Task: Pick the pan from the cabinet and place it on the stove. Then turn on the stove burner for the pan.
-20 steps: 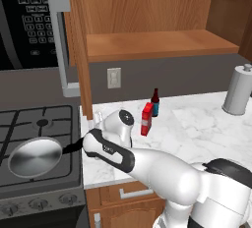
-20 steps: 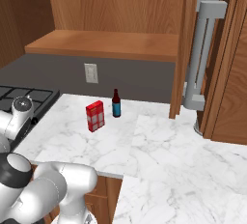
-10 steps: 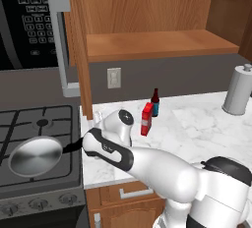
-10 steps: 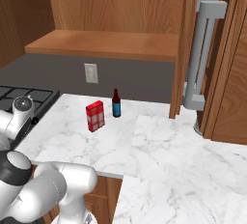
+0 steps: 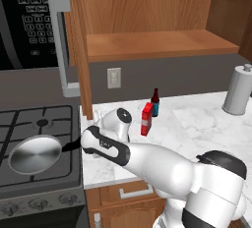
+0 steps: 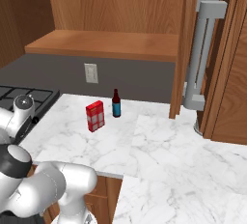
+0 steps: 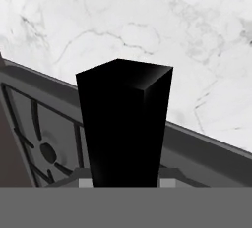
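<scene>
The silver-grey pan (image 5: 34,154) is held in the air above the front grate of the dark stove (image 5: 29,119), and the burner under it is hidden. Its black handle (image 5: 70,146) points right into my gripper (image 5: 81,144), which is shut on the pan's handle at the stove's right edge. In the hand view the handle (image 7: 123,124) rises as a black block from between the hidden fingers, over the stove's grate (image 7: 44,138) and the marble counter (image 7: 147,20). The brown cabinet (image 5: 147,45) above stands open with a bare shelf. Grey knobs (image 5: 39,205) line the stove front.
A red box (image 5: 146,119) and a dark bottle (image 5: 155,102) stand on the marble counter right of my arm. A paper towel roll (image 5: 237,89) is at the far right. The open cabinet door (image 5: 74,40) hangs above the stove's edge, beside the black microwave (image 5: 24,20).
</scene>
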Motion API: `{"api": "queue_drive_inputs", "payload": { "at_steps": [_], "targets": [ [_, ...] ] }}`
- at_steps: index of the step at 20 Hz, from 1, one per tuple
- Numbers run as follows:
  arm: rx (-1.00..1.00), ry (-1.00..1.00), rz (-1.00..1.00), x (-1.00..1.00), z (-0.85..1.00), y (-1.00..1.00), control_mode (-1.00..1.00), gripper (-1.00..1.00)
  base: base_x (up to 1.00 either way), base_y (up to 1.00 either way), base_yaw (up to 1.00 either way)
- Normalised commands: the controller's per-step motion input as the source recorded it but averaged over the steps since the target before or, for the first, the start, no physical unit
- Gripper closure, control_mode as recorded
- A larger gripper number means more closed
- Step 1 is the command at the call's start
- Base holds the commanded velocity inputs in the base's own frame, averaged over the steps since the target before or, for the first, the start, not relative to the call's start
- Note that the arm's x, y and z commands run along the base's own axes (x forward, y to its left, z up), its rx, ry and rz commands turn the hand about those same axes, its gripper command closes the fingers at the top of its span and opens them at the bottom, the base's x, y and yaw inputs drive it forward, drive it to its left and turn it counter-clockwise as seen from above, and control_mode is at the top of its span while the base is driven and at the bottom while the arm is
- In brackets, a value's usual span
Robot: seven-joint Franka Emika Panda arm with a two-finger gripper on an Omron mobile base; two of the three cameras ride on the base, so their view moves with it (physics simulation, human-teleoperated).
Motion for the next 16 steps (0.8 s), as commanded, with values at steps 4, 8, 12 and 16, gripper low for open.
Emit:
{"api": "queue_drive_inputs", "payload": {
  "at_steps": [4,8,12,16],
  "targets": [
    [0.0,0.02,-0.01,0.05,-0.06,0.07,-1.0,1.0,0.0,0.0,0.0],
    [0.0,0.01,-0.01,0.03,-0.09,0.07,-1.0,-1.0,0.0,0.0,0.0],
    [0.0,0.0,-0.01,0.01,-0.15,0.04,-1.0,-1.0,0.0,0.0,0.0],
    [0.0,0.0,0.0,0.01,-0.06,0.0,-1.0,-1.0,0.0,0.0,0.0]
  ]
}}
